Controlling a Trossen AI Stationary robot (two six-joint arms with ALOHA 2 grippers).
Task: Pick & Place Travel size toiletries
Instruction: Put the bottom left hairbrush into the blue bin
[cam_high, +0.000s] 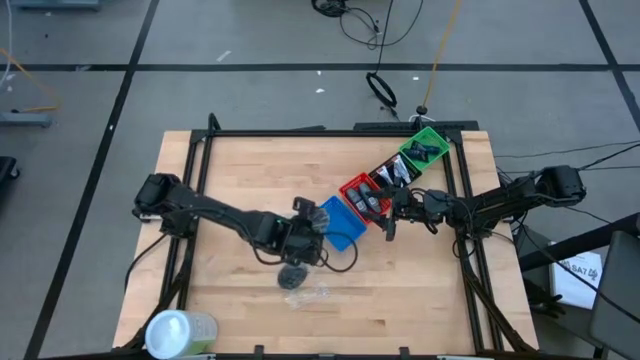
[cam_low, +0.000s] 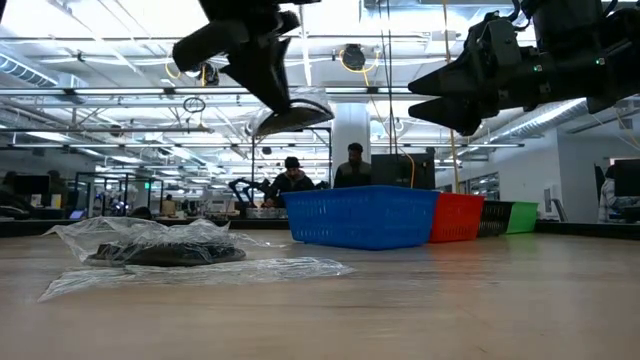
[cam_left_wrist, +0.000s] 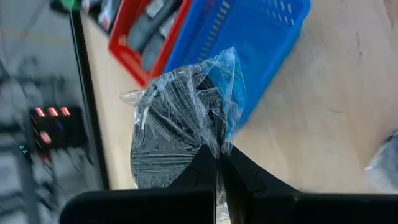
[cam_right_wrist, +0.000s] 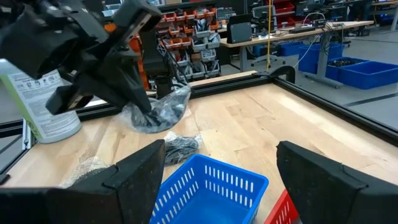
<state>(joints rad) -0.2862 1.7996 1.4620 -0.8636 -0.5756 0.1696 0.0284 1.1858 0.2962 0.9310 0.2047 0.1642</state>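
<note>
Left wrist view: left gripper (cam_left_wrist: 219, 163) pinches a wrapped dark disc (cam_left_wrist: 171, 134), raised just beside the blue basket (cam_left_wrist: 261, 43); right gripper (cam_right_wrist: 217, 171) gapes.

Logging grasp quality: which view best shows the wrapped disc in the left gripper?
The left wrist view: the wrapped dark disc is large near the middle, pinched by the left gripper. The low and right wrist views show it smaller, in the air; the high view barely shows it.

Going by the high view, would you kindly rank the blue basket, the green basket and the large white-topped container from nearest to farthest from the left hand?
From the left hand, which holds a plastic-wrapped dark disc:
1. Blue basket, just beside it, toward the right arm.
2. Green basket, at the far end of the basket row.
3. Large white-topped container, at the table's near left corner.
</note>
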